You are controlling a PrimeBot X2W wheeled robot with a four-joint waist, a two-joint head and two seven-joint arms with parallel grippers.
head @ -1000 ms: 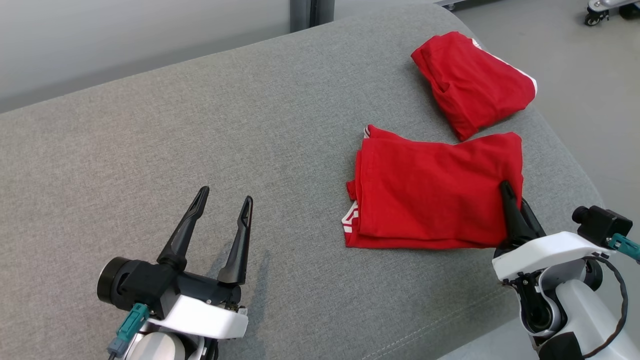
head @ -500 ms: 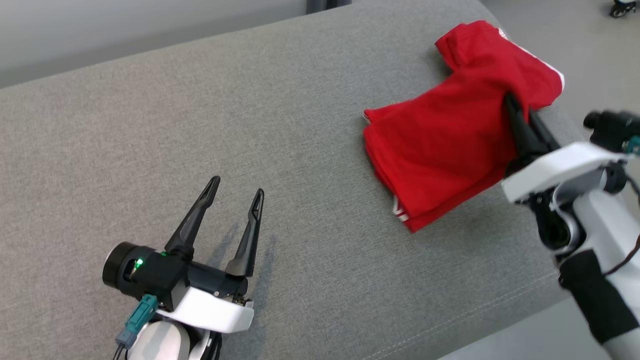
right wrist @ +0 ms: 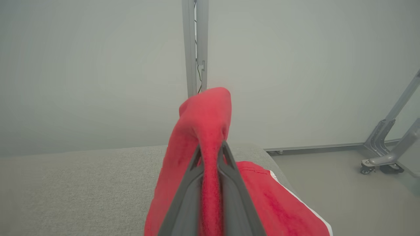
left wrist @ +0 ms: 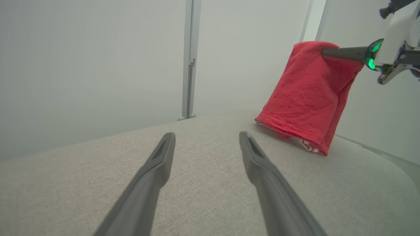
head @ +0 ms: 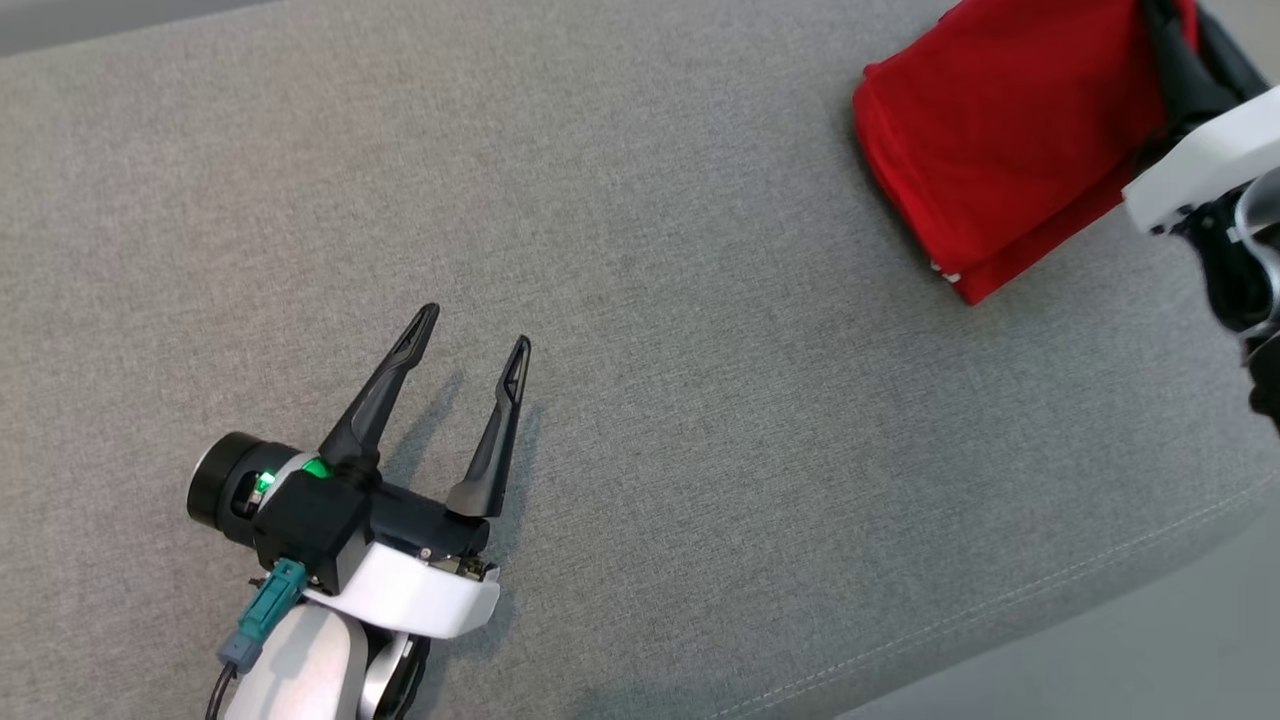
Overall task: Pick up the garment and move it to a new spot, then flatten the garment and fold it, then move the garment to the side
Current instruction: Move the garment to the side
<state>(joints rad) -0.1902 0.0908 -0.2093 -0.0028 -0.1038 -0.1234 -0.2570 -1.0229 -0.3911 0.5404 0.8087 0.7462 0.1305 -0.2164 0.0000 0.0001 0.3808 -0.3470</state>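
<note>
The garment (head: 1000,140) is judged already folded; only the move to the side and the setting-down are left. It is held raised at 1 o'clock in the head view, over the grey padded surface (head: 650,300). The right pincer (right wrist: 210,147) is clenched on its upper fold. The left pincer (head: 476,327) is spread wide, empty, at 7 o'clock.

Soft, even light; faint shadow beside the left pincer (head: 476,327); wrist views hazy, washed-out
</note>
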